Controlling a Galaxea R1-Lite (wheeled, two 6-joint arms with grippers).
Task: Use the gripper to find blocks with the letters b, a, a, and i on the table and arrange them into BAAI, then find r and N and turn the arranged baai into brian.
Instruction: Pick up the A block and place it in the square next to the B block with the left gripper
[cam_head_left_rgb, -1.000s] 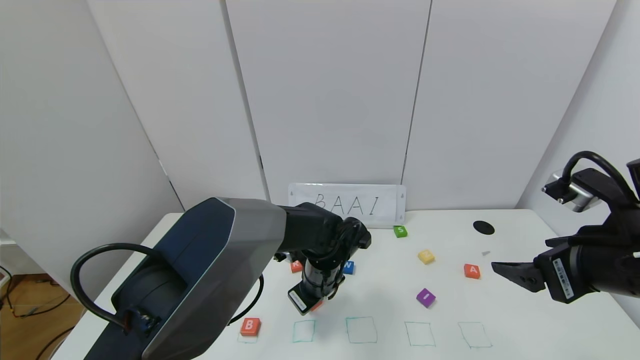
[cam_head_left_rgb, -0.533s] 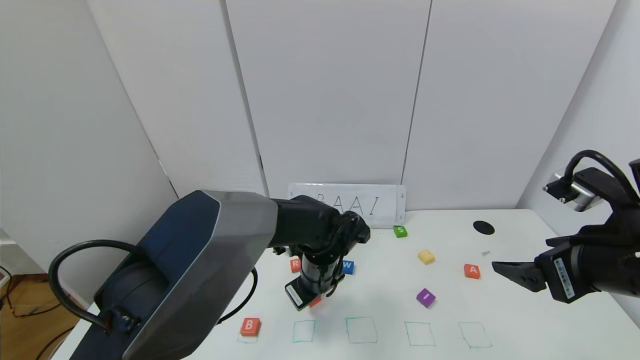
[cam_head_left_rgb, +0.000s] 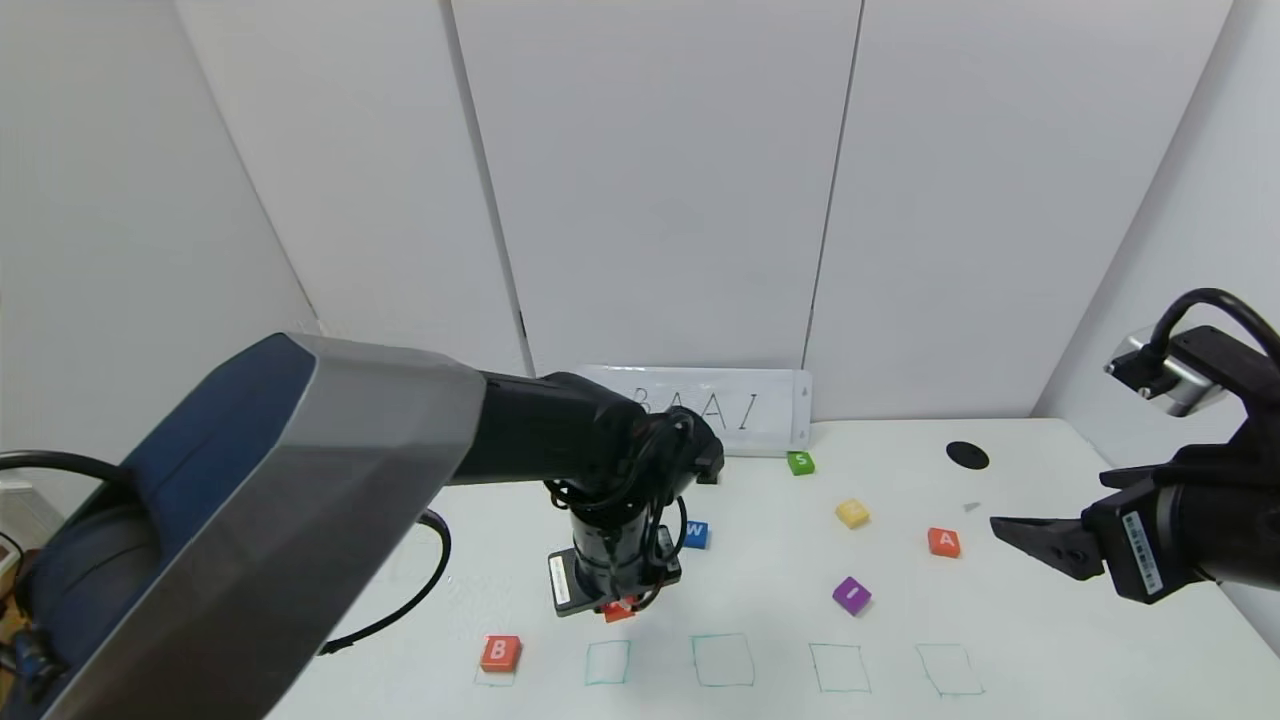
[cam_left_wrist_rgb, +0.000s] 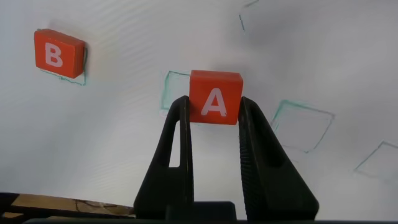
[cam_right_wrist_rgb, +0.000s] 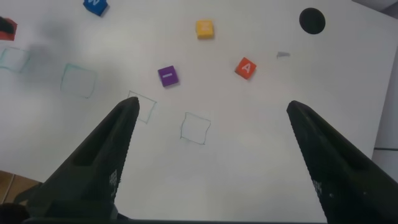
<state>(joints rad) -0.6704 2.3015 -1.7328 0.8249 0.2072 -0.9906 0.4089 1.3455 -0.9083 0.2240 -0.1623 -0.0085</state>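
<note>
Three orange-red blocks show: a B (cam_head_left_rgb: 500, 652) at lower left, an A (cam_head_left_rgb: 943, 541) at right, and an A (cam_left_wrist_rgb: 215, 97) in one gripper. One purple block (cam_head_left_rgb: 851, 594), one blue (cam_head_left_rgb: 696, 533), one yellow (cam_head_left_rgb: 852, 513), one green (cam_head_left_rgb: 800, 462). Five green outlines (cam_head_left_rgb: 722, 660) and one black spot (cam_head_left_rgb: 967, 455) mark the desk (cam_head_left_rgb: 1050, 640).

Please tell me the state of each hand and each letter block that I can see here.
Left hand: shut on the held A block, above the table.
Right hand: open, empty.
B block: lying on the first green square.
Second A block: lying loose.
I block: lying loose.
</note>
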